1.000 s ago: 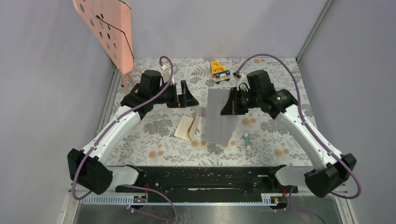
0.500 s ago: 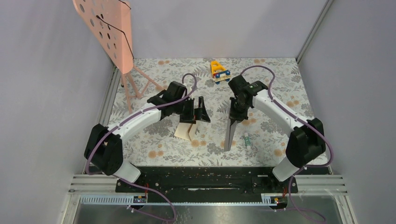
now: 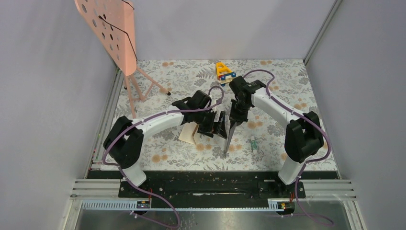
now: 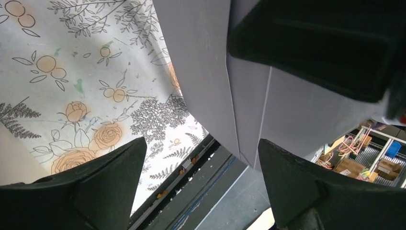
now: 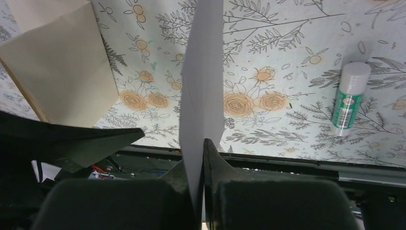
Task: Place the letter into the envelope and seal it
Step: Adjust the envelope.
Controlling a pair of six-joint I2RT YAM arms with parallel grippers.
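We clamp the envelope (image 5: 203,72) in our right gripper (image 5: 198,154), hanging edge-on, long axis vertical. Our left gripper (image 4: 201,146), the nearer free one, jaws apart and empty, faces its flat side from just beside. The letter (image 5: 62,72) lies farther left.

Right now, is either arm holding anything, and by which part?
Yes. The right gripper pinches the envelope by one edge, so that it hangs down edge-on. The left gripper is open beside it and holds nothing.
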